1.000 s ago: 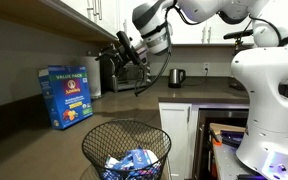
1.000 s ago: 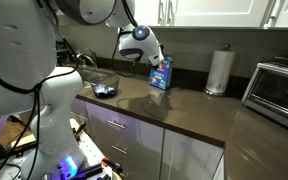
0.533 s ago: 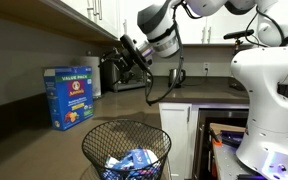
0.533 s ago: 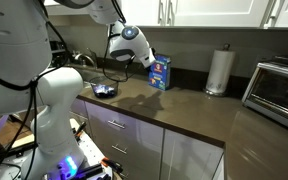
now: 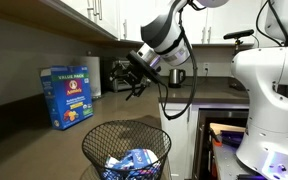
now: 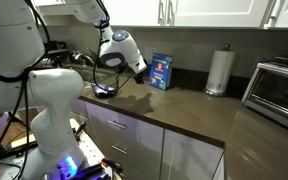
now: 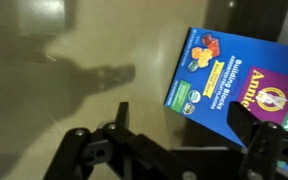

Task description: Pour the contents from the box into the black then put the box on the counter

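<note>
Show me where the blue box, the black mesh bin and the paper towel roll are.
blue box (image 5: 68, 97): exterior view, front face.
black mesh bin (image 5: 96, 158): exterior view, side wall.
paper towel roll (image 6: 219, 72): exterior view, middle.

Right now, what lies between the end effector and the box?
Nothing: the open end effector and the box are apart, with only bare counter between, as the wrist view shows.

Box at 9 o'clock: blue, yellow-red picture, white lettering. Bin at 6 o'clock: black wire mesh. Packets: blue. Counter: dark grey-brown. Cabinets: white.
</note>
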You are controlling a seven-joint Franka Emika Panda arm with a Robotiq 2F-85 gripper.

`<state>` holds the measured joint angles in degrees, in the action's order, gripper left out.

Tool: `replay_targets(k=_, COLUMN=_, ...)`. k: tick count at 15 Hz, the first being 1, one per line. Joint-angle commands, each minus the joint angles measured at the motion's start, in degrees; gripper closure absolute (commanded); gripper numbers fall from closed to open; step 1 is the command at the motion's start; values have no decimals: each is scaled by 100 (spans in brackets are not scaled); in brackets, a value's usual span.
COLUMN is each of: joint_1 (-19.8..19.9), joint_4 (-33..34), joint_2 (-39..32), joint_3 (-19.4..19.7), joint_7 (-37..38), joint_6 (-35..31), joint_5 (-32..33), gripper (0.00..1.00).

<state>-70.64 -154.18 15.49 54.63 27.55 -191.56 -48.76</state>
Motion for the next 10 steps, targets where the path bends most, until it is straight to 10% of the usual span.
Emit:
replay_targets(k=1, joint_1=827, joint_4=-90, joint_2=-608, joint_3=-876, joint_7=-100, joint_6=189, joint_5=-227, gripper=0)
replay_targets(k=10, joint_1=1972, joint_4=-449, joint_2=-708, joint_3=-2040, joint_7=-317, joint_6=-126, joint_5=-249, gripper=0)
